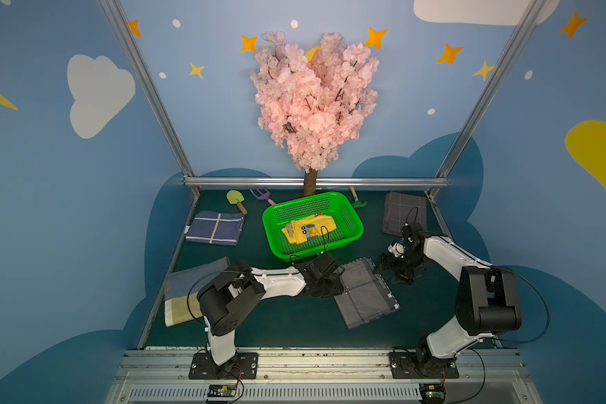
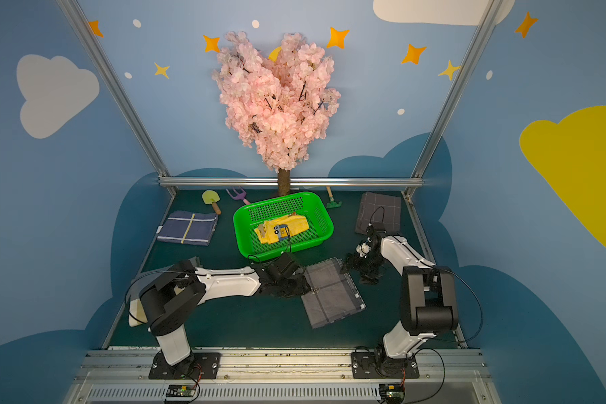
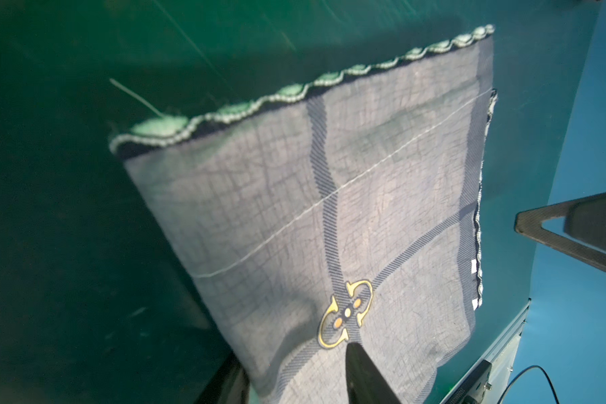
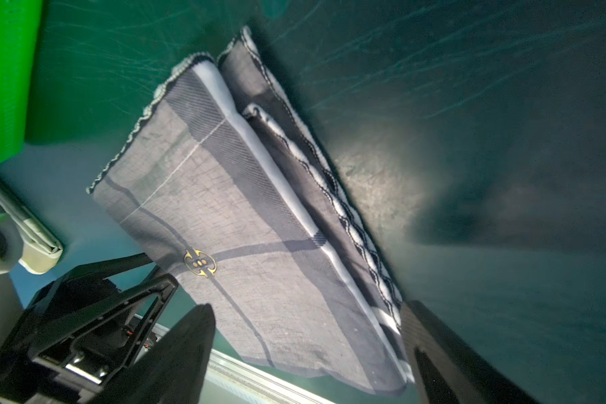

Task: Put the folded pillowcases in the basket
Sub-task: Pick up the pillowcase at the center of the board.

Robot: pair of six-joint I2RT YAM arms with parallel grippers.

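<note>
Left fingers [image 3: 361,377] parted, right fingers [image 4: 193,346] wide; 1 basket [image 1: 305,208] holds 1 yellow pillowcase [image 1: 308,229]; 4 cloths [image 1: 364,293] outside

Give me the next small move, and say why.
Probably close the left gripper on the grey pillowcase: its jaws stand apart with the cloth's edge between them, the right gripper is open at the opposite edge, and the pillowcase lies outside the basket.

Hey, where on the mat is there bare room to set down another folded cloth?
Widest bare patch: the front strip of mat between the grey pillowcase and the grey-and-yellow cloth. A smaller one lies between the blue plaid cloth and the basket. Crowded: the back edge with toy tools, and between basket and pillowcase.
</note>
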